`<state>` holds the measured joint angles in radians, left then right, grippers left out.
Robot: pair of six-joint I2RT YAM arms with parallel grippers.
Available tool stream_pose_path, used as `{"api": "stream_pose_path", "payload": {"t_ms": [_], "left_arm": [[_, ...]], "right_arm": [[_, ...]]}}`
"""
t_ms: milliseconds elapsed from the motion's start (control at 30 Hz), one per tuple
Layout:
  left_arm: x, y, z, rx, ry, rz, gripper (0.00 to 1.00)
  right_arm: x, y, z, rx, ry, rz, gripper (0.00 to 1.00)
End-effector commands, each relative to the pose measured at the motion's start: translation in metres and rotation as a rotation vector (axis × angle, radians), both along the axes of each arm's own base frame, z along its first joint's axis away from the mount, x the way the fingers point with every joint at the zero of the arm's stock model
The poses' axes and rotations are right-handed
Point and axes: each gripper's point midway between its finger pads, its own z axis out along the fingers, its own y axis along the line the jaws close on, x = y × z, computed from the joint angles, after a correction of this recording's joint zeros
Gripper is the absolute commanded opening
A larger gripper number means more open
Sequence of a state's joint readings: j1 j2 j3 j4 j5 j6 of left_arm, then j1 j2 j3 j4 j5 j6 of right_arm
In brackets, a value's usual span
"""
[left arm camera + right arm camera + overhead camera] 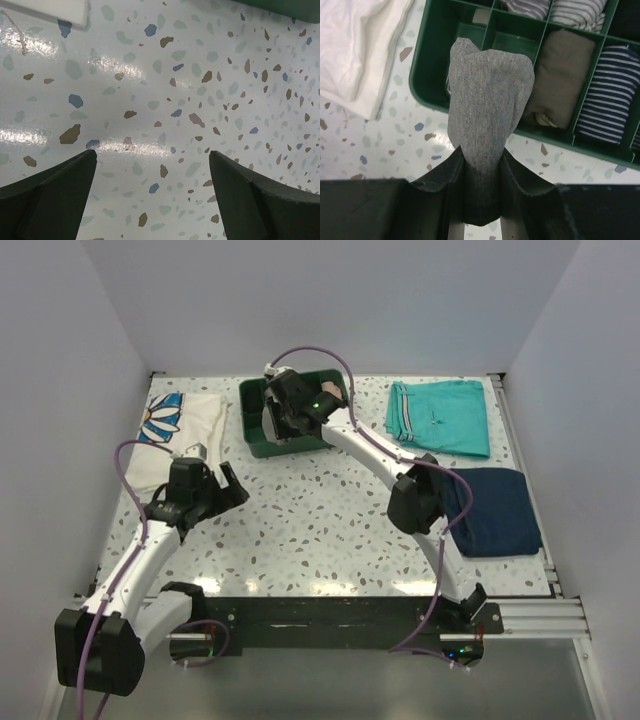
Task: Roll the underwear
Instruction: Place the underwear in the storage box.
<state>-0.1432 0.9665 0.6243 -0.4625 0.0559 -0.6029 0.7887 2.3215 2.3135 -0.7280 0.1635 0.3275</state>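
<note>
my right end effector (481,156) pinched the underwear (487,100), a grey roll sticking out beyond my fingertips over the rim of the green bin (432,55) at the worktop's (150,75) far edge. its compartments held a tan roll (560,75) and striped rolls (607,95). my left end effector (152,156) hung spread above the worktop.
</note>
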Motion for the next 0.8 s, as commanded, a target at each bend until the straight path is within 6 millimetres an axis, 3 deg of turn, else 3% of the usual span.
{"api": "stream_pose_path", "payload": {"t_ms": [0, 33, 133, 400, 767], "left_arm": [[0.006, -0.007, 0.005, -0.022, -0.043, -0.055, 1.0], [0.005, -0.009, 0.004, -0.027, -0.041, -0.063, 1.0], [0.006, -0.01, 0.004, -0.032, -0.042, -0.067, 1.0], [0.005, -0.011, -0.001, -0.035, -0.024, -0.075, 1.0], [0.005, -0.012, -0.003, -0.038, -0.017, -0.083, 1.0]], "right_arm": [[0.024, -0.009, 0.023, -0.057, -0.105, -0.036, 0.0], [0.029, -0.007, 0.008, -0.078, -0.098, -0.039, 0.0], [0.041, -0.008, 0.003, -0.111, -0.134, -0.055, 0.0], [0.066, -0.01, -0.002, -0.163, -0.228, -0.079, 0.0], [0.084, 0.007, -0.013, -0.104, -0.269, -0.066, 0.04]]}}
